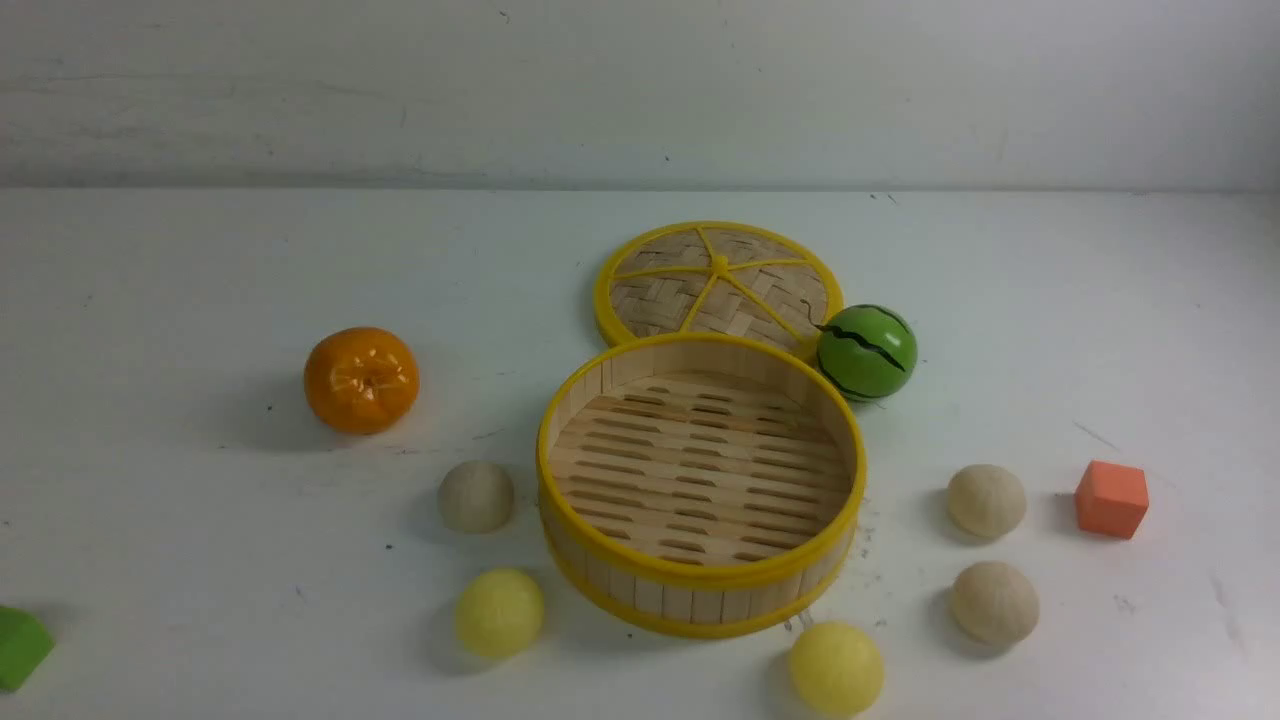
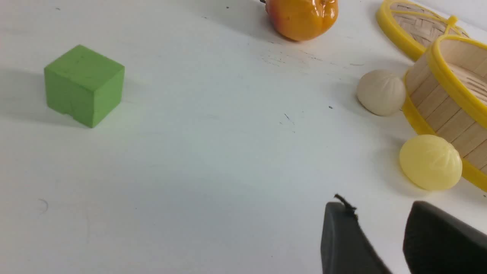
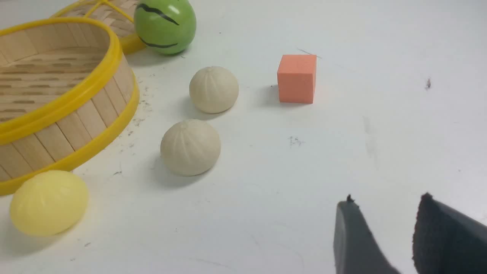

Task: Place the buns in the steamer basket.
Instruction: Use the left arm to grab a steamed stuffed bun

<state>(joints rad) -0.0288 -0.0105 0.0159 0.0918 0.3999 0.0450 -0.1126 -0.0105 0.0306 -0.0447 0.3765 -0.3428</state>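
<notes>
Around one steamer basket lie five buns: two left, three right. Both grippers, left and right, are open.

Both claws, left and right, show dark, elongated, narrow-tipped fingers.

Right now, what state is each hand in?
Left hand: open, holding nothing.
Right hand: open, holding nothing.
</notes>
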